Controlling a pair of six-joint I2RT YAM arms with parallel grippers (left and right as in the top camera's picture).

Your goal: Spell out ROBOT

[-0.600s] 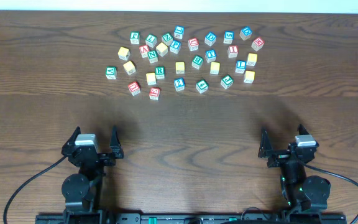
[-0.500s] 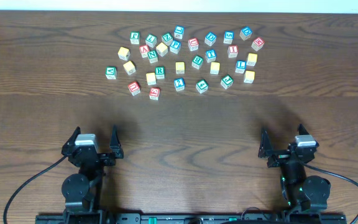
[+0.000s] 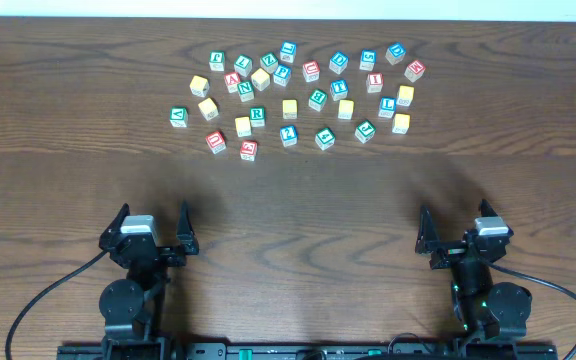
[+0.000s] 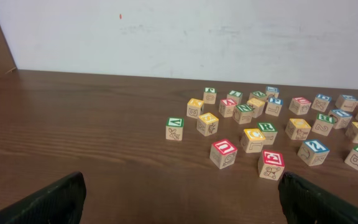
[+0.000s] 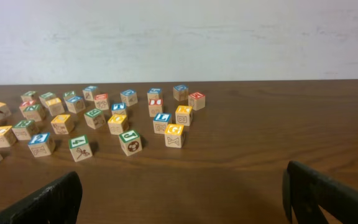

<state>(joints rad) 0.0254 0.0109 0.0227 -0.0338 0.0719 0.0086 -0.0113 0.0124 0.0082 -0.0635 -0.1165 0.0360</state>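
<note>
Left gripper point(image 3: 153, 213) and right gripper point(image 3: 455, 212): fingers wide apart, holding nothing. R cube point(image 3: 257, 115) lies flat, letter face up.

From your left gripper point(image 3: 154, 212) and right gripper point(image 3: 455, 214) forward, the table point(image 3: 298, 200) runs bare up to the letter cubes point(image 3: 298, 95), so either arm can reach straight ahead. The cubes crowd one another. Gaps in the middle look too narrow to enter, though that's hard to judge. The green cube point(image 3: 178, 117) at the left end stands apart.
</note>
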